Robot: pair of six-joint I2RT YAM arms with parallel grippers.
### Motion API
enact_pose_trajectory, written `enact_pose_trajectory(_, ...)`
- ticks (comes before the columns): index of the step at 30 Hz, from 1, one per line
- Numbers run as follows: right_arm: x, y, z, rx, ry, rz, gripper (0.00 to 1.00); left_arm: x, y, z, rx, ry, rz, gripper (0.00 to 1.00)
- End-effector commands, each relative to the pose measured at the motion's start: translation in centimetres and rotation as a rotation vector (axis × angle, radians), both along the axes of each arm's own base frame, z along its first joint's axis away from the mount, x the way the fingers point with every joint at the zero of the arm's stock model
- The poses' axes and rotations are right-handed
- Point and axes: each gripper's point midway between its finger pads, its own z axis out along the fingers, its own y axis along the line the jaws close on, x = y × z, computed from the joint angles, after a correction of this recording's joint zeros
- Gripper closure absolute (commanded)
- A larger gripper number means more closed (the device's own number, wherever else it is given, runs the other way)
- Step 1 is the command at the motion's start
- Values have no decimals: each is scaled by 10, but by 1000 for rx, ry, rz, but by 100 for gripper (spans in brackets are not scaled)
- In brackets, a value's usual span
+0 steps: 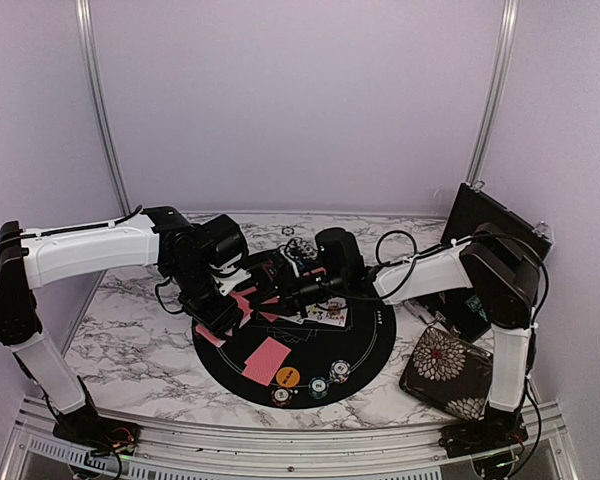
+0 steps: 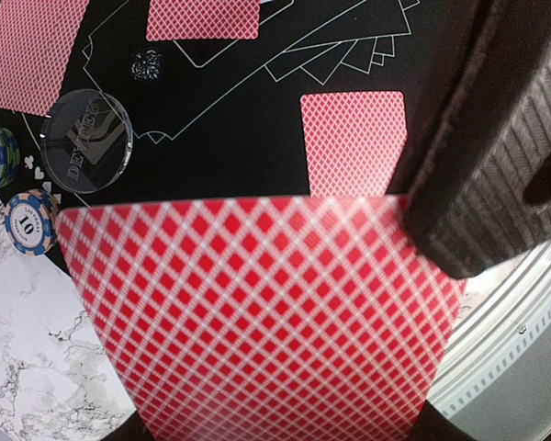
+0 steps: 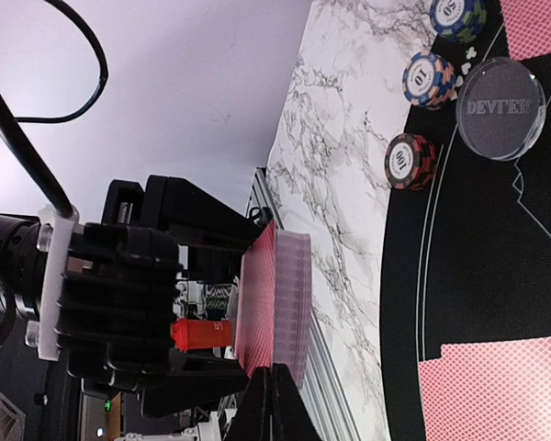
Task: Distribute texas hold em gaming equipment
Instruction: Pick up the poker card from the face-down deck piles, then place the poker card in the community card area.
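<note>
Red lattice-backed deck (image 2: pixel 257 312) sits clamped in my left gripper (image 3: pixel 248 308), held above the left side of the black round mat (image 1: pixel 365 350). My right gripper (image 3: pixel 272 400) has its fingers pressed together at the deck's edge; whether a card is nipped between them I cannot tell. Single cards lie face down on the mat, one card (image 2: pixel 353 142) just beyond the deck. A clear dealer button (image 2: pixel 87 142) and striped chips (image 2: pixel 32 222) sit at the mat's rim beside the marble table (image 1: pixel 130 335).
</note>
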Motion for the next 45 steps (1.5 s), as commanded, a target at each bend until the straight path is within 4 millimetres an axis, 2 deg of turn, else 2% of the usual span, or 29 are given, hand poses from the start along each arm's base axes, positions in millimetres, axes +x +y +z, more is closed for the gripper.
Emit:
enact_pose_trajectory(1,5,-5,23,39,-39,-14,100,-2,3,5,1,-5,-3,56)
enact_pose_trajectory(14,16,-19,29,59,-32,-37,100,-4,6,5,2,-8,5,56)
enact_pose_trajectory(27,45,-49,15,16,-53,-83,100,-6,15,5,-1,-18,26,56)
enact_pose_trajectory(35,65,-61,-1,-11,-53,-106,100,-7,19,6,0,-18,32,56)
enact_pose_trajectory(45,100,-44,-48,-94,-49,-131,100,-7,21,7,-3,-23,34,56)
